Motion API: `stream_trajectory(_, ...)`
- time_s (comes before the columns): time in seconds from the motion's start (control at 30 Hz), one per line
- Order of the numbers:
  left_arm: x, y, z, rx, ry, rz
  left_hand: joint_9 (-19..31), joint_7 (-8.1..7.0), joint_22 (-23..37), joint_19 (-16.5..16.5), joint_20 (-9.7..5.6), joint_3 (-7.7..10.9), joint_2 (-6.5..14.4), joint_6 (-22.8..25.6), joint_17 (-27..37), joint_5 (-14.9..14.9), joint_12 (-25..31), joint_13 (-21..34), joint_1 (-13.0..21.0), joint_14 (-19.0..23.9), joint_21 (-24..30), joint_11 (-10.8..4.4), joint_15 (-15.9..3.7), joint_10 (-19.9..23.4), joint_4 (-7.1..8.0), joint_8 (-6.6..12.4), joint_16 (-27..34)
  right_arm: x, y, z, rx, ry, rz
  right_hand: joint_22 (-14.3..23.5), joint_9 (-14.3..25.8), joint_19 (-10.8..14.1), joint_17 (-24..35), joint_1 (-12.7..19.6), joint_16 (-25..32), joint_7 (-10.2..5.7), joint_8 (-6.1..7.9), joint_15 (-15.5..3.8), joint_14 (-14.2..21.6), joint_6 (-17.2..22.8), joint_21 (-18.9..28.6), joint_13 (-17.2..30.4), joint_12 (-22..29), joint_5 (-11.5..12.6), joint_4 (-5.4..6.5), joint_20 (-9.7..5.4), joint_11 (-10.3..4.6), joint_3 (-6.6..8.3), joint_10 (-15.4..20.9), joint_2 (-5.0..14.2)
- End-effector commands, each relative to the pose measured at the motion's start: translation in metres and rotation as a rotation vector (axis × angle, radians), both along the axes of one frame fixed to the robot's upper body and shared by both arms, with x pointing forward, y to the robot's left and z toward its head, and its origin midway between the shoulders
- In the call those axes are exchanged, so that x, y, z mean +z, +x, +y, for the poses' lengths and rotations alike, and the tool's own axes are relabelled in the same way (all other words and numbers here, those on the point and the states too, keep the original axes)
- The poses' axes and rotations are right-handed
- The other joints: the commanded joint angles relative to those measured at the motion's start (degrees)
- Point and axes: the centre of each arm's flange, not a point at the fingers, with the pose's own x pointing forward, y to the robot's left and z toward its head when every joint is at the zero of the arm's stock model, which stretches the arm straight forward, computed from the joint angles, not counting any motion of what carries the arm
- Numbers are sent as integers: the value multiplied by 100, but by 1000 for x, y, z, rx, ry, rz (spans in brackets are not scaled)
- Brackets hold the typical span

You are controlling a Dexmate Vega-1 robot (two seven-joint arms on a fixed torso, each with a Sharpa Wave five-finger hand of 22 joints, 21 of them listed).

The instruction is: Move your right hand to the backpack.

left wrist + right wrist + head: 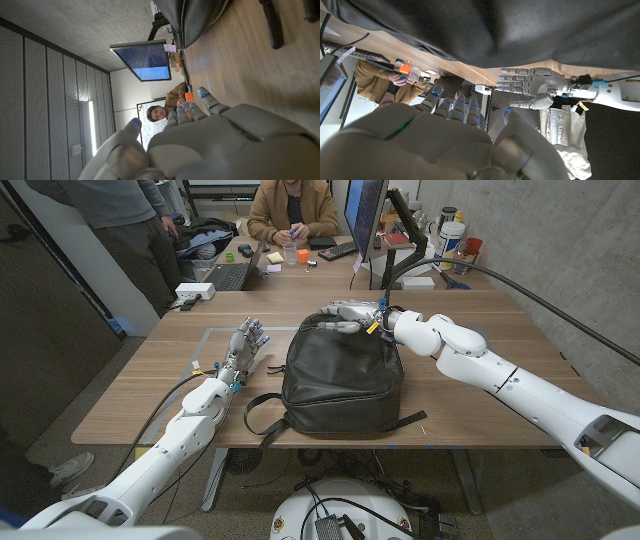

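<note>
Sitting dead centre of the head view on the wooden table [150, 380]: a black backpack [340, 375], straps trailing off toward the lower left of the frame. Right hand [350, 314] reaching in from the right side and hovering just above the backpack's top edge, just above frame centre, fingers stretched out and loosely apart, not gripping anything. In the right wrist view, backpack [530, 25] filling the upper part as dark fabric, right hand [445, 135] bulking up the lower part with fingers pointing toward it.

Left hand [246, 345] held above the table left of the backpack, well apart from it, fingers pointing up and spread, holding nothing. Same hand also showing in the right wrist view [530, 87], fingers straight and lying side by side, thumb out.

Person [292, 210] sitting behind the table at top centre of the head view, fiddling with something small. Monitor [366, 220] standing just right of them.
</note>
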Motion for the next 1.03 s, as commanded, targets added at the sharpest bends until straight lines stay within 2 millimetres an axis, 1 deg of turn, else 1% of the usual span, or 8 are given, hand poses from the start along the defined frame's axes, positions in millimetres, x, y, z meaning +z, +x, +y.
stream_trajectory(0.03, 0, 0, 2, 0, 3, -1, 34, -14, 17, 25, -92, -20, 640, 27, 11, 28, 7, 14, 8, 18, -22, 38, -142, 6, 20, -14, -17, 1, 1, 0, -9, -16, -14, 24, 15, 8, 13, 50, 6, -8, 12, -43, -15, -25, -14, 15, 8, 11, 0, -77, -11, -13, -26, 8)
stream_trajectory(0.3, 3, 2, 3, -12, 16, -3, 34, -25, 18, 30, -96, -19, 644, 26, 12, 28, 2, 14, 9, 14, -31, 28, -152, -4, 21, -15, -18, 2, 2, -1, -17, -2, -29, 26, 16, 65, 19, 27, 28, -24, 27, -76, 48, 14, -26, 14, 31, 11, 10, -102, -15, -51, 32, 13)
stream_trajectory(0.43, 6, 2, 4, -23, 23, -6, 34, -26, 18, 36, -102, -18, 645, 28, 12, 28, 3, 14, 9, 15, -34, 30, -150, -2, 21, -14, -18, 0, 2, -1, -23, -1, -39, 26, 16, 107, 25, 1, 45, -7, 30, -83, 99, 22, -29, 14, 39, 10, 24, -76, 6, -79, 57, 11)
stream_trajectory(0.6, 13, 0, 9, -36, 32, -17, 34, -19, 18, 32, -94, -19, 645, 26, 12, 28, 1, 14, 9, 12, -42, 36, -149, -7, 21, -15, -18, -2, 1, 0, -39, 3, -60, 26, 17, 194, 28, -28, 71, -12, 38, -77, 192, 48, -16, 14, 54, 11, 44, -54, 18, -102, 103, 7)
stream_trajectory(0.77, 21, -1, 17, -55, 75, -32, 34, -24, 19, 34, -96, -19, 645, 23, 12, 28, 3, 14, 8, 14, -48, 33, -152, -4, 21, -16, -18, -7, -3, 1, -81, 22, -62, 26, 17, 229, 28, -44, 68, -15, 41, -83, 206, 58, -13, 14, 55, 13, 56, -42, 14, -112, 111, 3)
stream_trajectory(0.83, 20, 0, 19, -56, 81, -33, 35, -18, 19, 32, -95, -19, 646, 19, 12, 29, 0, 14, 8, 12, -52, 23, -147, -10, 22, -17, -18, -9, -2, 2, -89, 24, -60, 26, 17, 233, 29, -51, 68, -11, 42, -78, 210, 62, -15, 13, 56, 13, 61, -42, 16, -116, 115, 1)
stream_trajectory(0.9, 12, 3, 21, -66, 74, -6, 35, -14, 19, 31, -93, -19, 646, 16, 12, 29, -2, 14, 8, 14, -54, 25, -143, -15, 22, -18, -17, -14, 0, 4, -102, 24, -43, 25, 17, 234, 29, -58, 64, -19, 41, -81, 211, 62, -19, 13, 54, 14, 66, -48, 14, -120, 113, 0)
stream_trajectory(1.03, 7, 7, 24, -74, 83, 16, 35, -17, 19, 30, -99, -19, 646, 14, 12, 29, -3, 14, 8, 5, -58, 22, -145, -20, 22, -19, -20, -17, 0, 8, -103, 36, -35, 25, 17, 237, 29, -69, 58, -16, 40, -83, 212, 62, -27, 13, 51, 17, 76, -50, 14, -127, 110, 1)
